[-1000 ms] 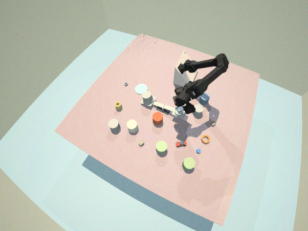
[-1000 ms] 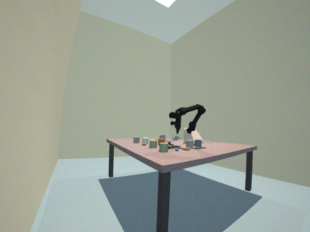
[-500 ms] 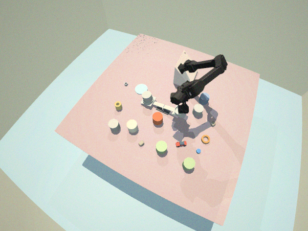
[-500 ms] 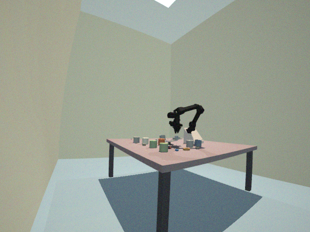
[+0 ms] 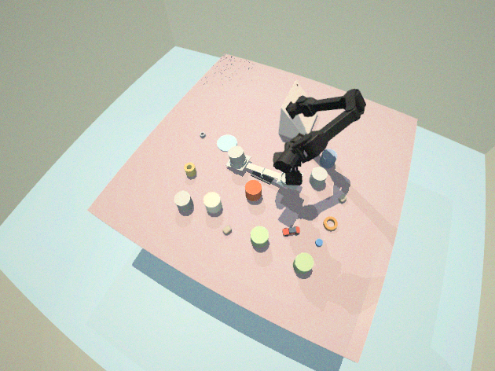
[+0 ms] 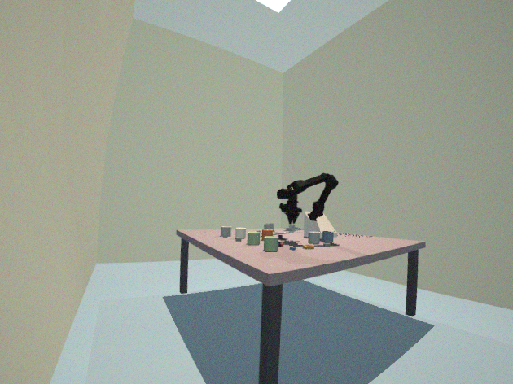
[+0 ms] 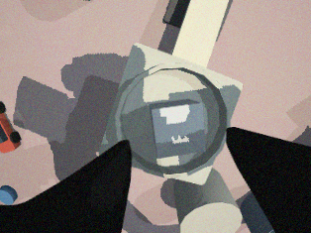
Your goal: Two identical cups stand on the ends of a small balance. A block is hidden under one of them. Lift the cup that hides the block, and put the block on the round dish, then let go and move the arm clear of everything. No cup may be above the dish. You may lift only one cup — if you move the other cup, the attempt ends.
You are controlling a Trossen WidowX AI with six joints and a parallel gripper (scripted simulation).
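Pincer (image 5: 294, 178) (image 6: 292, 222) (image 7: 178, 142) is about half open, points downward, holds nothing. We see its two fingers apart, above near end of balance (image 5: 254, 169) (image 7: 205, 23). Between them in wrist view, blue-grey block (image 7: 178, 132) lies inside round rim (image 7: 223, 112) on this end, not on dish. Pale cup (image 5: 236, 156) (image 6: 268, 226) stands upright on other end. Pale round dish (image 5: 226, 142) lies just beyond that cup. Near pincer end, pale grey cylinder (image 5: 318, 176) (image 6: 313, 237) (image 7: 210, 218) stands on table (image 5: 165, 148) (image 6: 342, 255) (image 7: 267, 43), near blue one (image 5: 328, 158) (image 6: 327, 237) (image 7: 255, 211).
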